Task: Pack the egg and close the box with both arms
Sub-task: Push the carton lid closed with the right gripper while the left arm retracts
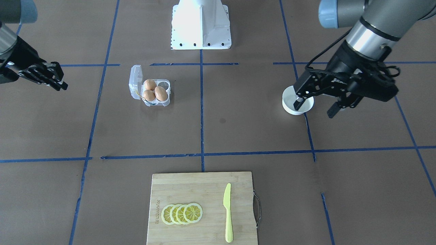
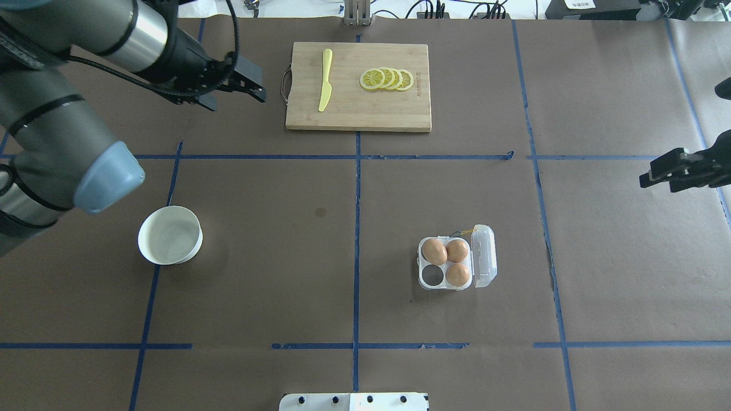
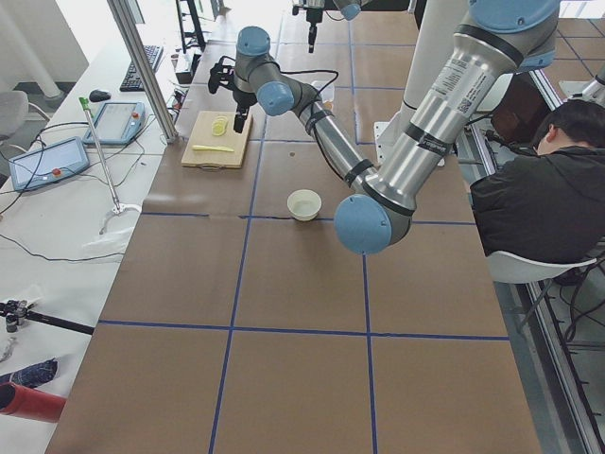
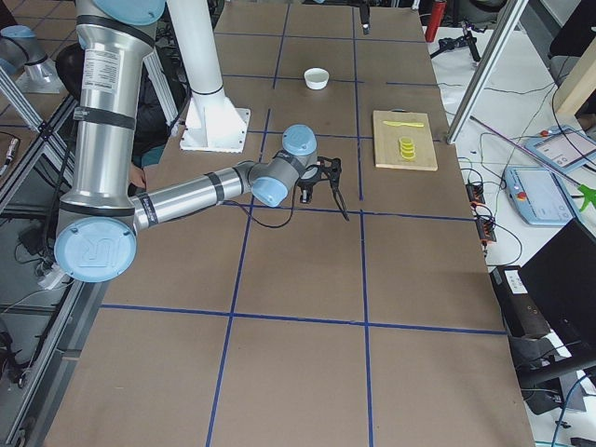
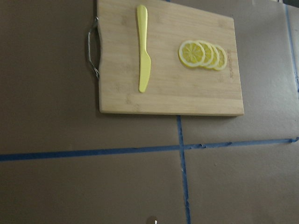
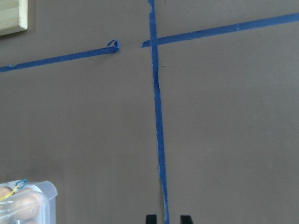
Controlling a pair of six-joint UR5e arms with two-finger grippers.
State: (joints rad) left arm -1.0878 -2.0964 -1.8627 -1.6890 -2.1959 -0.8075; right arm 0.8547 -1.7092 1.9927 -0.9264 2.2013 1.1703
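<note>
The clear egg carton [image 2: 424, 281] sits right of the table's middle with its lid [image 2: 484, 256] swung open to the side. Three orange-brown eggs [image 2: 434, 251] fill three cups; the fourth cup [image 2: 434, 275] is empty. The front view shows the same carton [image 1: 166, 82] and eggs [image 1: 161, 93]. My left gripper [image 1: 314, 111] is open and empty, hanging high, left of the cutting board, far from the carton. My right gripper [image 2: 645, 174] hovers at the table's right edge, empty, its fingertips [image 6: 151, 218] only narrowly apart. A corner of the carton [image 6: 28, 205] shows in the right wrist view.
A round white bowl [image 2: 169, 235] stands on the left and looks empty. A wooden cutting board [image 2: 354, 114] at the far side carries lemon slices [image 2: 387, 79] and a yellow knife [image 2: 325, 80]. The white base block [image 1: 201, 25] is at the robot's side.
</note>
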